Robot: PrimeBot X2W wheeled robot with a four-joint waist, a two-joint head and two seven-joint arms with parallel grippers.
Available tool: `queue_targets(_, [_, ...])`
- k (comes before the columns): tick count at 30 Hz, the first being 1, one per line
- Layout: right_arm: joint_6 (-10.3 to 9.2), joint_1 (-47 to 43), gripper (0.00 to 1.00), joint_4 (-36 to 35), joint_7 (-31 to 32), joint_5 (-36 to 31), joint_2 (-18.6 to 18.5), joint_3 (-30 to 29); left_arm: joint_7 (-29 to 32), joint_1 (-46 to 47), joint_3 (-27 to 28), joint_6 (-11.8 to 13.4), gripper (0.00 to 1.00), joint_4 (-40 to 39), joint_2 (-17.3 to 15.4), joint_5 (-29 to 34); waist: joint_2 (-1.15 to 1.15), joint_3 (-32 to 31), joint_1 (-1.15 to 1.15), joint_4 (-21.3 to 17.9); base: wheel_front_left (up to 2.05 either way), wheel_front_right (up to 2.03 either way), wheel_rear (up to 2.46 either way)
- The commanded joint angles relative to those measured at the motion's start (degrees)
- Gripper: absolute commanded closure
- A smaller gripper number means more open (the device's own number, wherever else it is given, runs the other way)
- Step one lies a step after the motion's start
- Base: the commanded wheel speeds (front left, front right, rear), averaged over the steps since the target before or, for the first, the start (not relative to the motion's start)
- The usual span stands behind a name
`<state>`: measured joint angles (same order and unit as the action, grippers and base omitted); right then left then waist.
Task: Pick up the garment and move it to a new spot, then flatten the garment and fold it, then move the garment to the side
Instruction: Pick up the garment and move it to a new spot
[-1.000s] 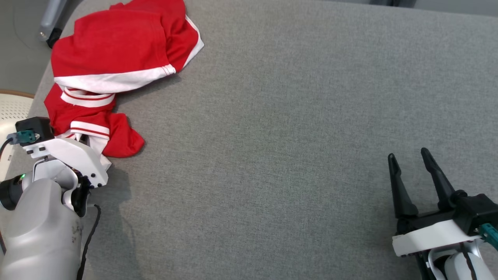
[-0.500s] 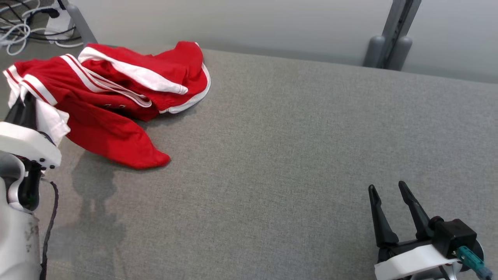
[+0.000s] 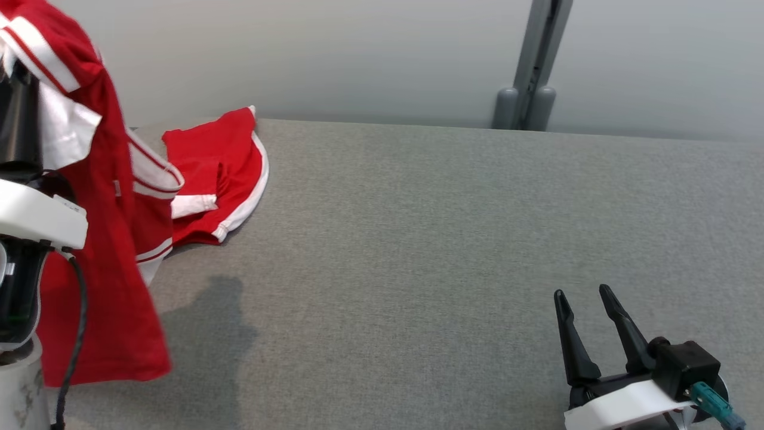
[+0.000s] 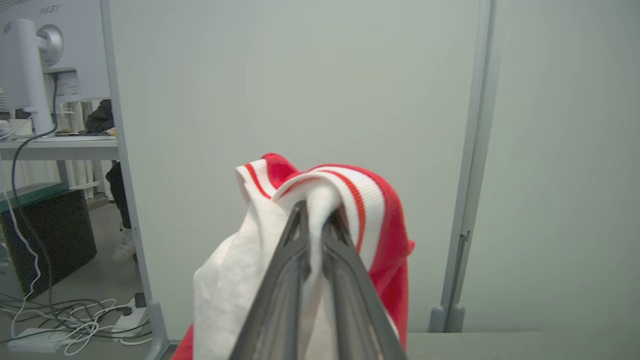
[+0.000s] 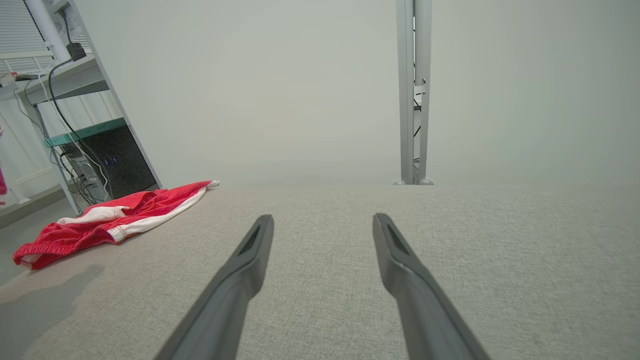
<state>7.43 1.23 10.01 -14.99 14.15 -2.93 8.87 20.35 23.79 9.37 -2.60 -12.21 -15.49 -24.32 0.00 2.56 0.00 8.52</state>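
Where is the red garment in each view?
Head view: garment hangs far left, tail on the table.
Left wrist view: garment centre, pinched by left gripper.
Right wrist view: garment middle left, on the table.
Shared landmark: grey post behind the table.

The garment [image 3: 119, 298] is bright red with broad white bands and white ribbed trim striped thinly in red. The desk [image 3: 418, 239] is plain mottled grey. The right tool [image 3: 581, 291] has black fingers, a white body and a teal plug [image 3: 710, 401] at its four o'clock.
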Motion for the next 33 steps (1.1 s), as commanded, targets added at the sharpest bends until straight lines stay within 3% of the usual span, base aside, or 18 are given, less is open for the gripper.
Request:
queue_targets(1, [0.11, 0.7, 0.00, -0.2, -0.3, 0.3, -0.1, 0.3, 1.0, -0.5, -0.7, 0.2, 1.00, -2.6, 0.4, -0.8, 0.00, 0.7, 0.00, -2.8, 0.00, 0.00, 0.00])
queue_targets(9, [0.11, 2.9, 0.00, -1.2, -0.3, 1.5, -0.1, 0.5, 5.5, -0.9, -6.9, -0.1, 1.00, -11.5, 4.2, -3.9, 0.00, 3.4, 0.00, -12.5, 0.00, 0.00, 0.00])
queue_targets(19, [0.12, 5.5, 0.00, -3.0, -0.3, 3.5, -0.1, 1.1, 6.1, 0.0, -14.8, -1.4, 1.00, -6.7, 7.9, -4.6, 0.00, 6.8, 0.00, -25.3, 0.00, 0.00, 0.00])
queue_targets(25, [0.12, 6.3, 0.00, -3.6, -0.3, 6.0, 0.0, 1.3, 4.1, 2.0, -21.2, -1.9, 1.00, 3.9, 10.1, -2.9, 0.00, 9.7, 0.00, -32.3, 0.00, 0.00, 0.00])
queue_targets(33, [0.11, 6.2, 0.00, -3.7, -0.3, 8.8, -0.1, 1.8, -6.0, 5.8, -30.9, -2.6, 1.00, 30.4, 11.9, 2.6, 0.00, 12.9, 0.00, -36.4, 0.00, 0.00, 0.00])
